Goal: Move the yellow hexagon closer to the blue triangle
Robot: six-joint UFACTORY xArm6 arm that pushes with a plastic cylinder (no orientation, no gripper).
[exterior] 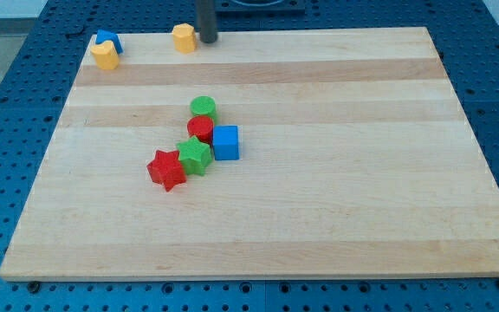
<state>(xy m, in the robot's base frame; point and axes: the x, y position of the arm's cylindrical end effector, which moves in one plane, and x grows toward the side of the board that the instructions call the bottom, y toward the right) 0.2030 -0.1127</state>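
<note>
Bright, even overhead light; soft short shadows, sharp focus, no glare

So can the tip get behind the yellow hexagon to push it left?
Probably yes: my tip is already at the right side of the yellow hexagon, and nothing lies between that and the blue triangle.

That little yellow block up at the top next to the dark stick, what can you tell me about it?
The yellow hexagon is a small, chunky block with a flat top and faceted sides, in matte yellow that looks like plastic. It sits flat at the top edge of the wooden board, left of centre in the view. My tip stands just to its right, close against it; whether they actually touch is hard to tell. No other block touches it. The blue triangle lies further to the view's left, near the corner.
</note>
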